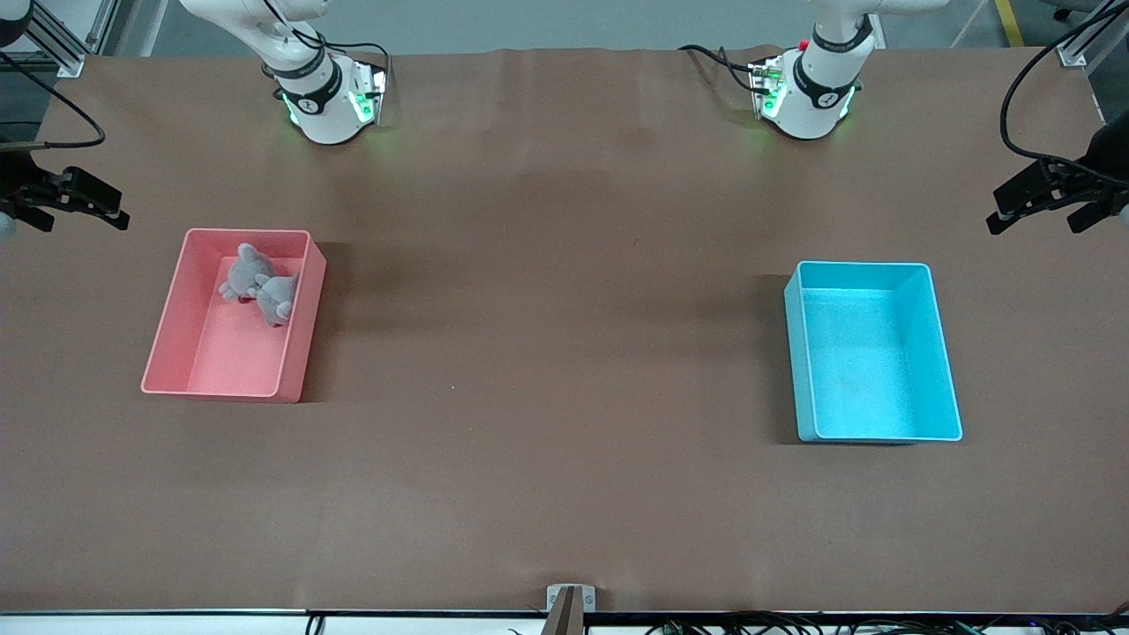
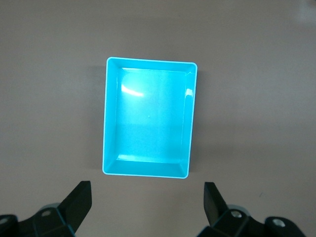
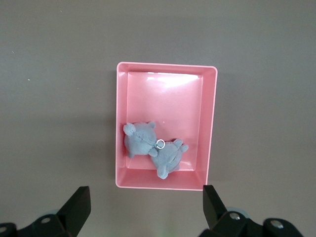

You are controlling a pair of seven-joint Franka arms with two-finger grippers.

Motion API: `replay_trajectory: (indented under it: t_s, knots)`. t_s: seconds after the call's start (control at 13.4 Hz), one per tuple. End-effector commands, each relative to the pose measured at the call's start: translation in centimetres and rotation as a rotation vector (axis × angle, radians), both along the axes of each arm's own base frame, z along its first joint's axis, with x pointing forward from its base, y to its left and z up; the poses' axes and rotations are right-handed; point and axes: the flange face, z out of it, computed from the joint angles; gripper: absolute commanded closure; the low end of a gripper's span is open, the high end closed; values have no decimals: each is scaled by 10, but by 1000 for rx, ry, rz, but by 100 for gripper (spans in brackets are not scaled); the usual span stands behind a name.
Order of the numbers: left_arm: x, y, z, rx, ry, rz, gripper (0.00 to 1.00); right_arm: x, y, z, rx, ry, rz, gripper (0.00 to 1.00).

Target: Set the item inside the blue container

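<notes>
The blue container (image 1: 869,353) stands empty toward the left arm's end of the table and fills the middle of the left wrist view (image 2: 148,118). A grey plush toy (image 1: 260,287) with a small metal ring lies in the pink bin (image 1: 220,362), at the end of it farther from the front camera; the right wrist view shows both toy (image 3: 150,148) and bin (image 3: 163,94). My left gripper (image 1: 1034,226) (image 2: 148,186) hangs open, high over the table's edge beside the blue container. My right gripper (image 1: 81,222) (image 3: 146,189) hangs open, high beside the pink bin. Neither holds anything.
Both arm bases (image 1: 331,106) (image 1: 807,97) stand at the table edge farthest from the front camera. A small metal bracket (image 1: 571,600) sits at the nearest edge. Bare brown tabletop (image 1: 556,335) spans the wide gap between the two bins.
</notes>
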Motion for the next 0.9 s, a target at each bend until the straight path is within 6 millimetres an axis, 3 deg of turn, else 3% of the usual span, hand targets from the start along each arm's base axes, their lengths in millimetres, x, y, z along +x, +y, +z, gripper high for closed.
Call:
replay_trajectory:
  t_s: [0.0,0.82]
  knots:
    - [-1,2,4,-3,-2,-14,0,-4,-3,3,-18,-1,10,0]
    - [-1,3,4,-3,-2,-12,0,-5,-1,-1,-17,14,10,0]
